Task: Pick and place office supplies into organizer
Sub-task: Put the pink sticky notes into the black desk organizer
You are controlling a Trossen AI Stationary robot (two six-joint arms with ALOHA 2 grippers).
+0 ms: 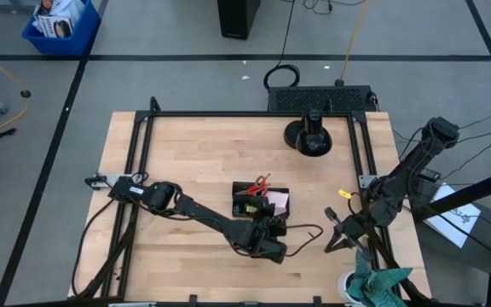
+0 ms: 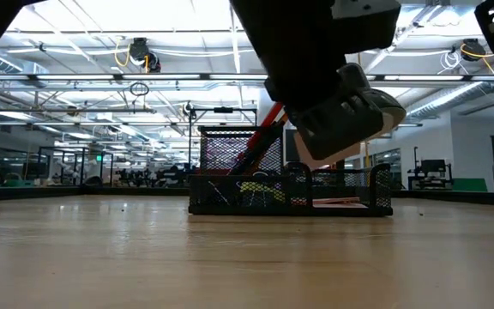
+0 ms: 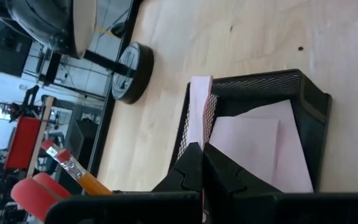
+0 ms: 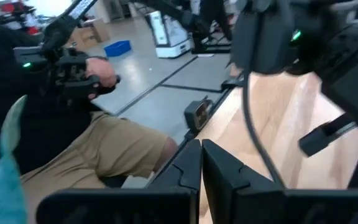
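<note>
Black mesh organizer (image 1: 260, 203) sits just ahead of your left gripper (image 1: 273, 228), arm stretched low, jaws together; right gripper (image 1: 337, 234) waits near the tabletop's (image 1: 194, 162) edge, jaws together.

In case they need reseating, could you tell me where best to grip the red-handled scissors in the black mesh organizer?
Probably the red handles of the red-handled scissors, from above: they lean up out of the black mesh organizer, blades down inside its walls.
</note>
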